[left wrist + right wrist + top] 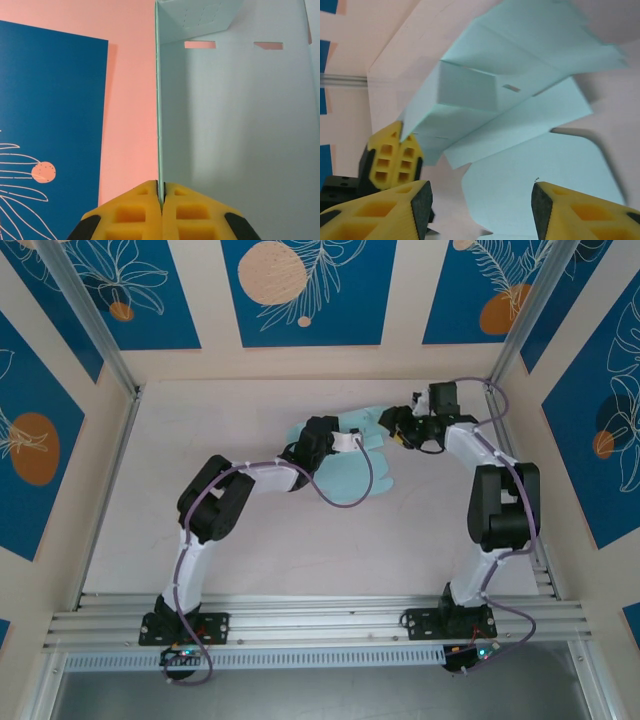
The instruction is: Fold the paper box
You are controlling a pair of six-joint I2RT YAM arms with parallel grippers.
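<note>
Table: carried the card toward its far side, between the ends of the two arms.
Paper box: pale blue card, partly folded; lay at the far middle of the table, rounded flaps spread flat, one panel raised upright.
Left gripper: closed tight, yellow pads pinching the lower edge of the upright panel; sat over the card in the overhead view.
Right gripper: fingers stood well apart with nothing between them; hovered just beside the card's far right edge.
Slits: two small cuts near the top of the broad panel beside the held one.
</note>
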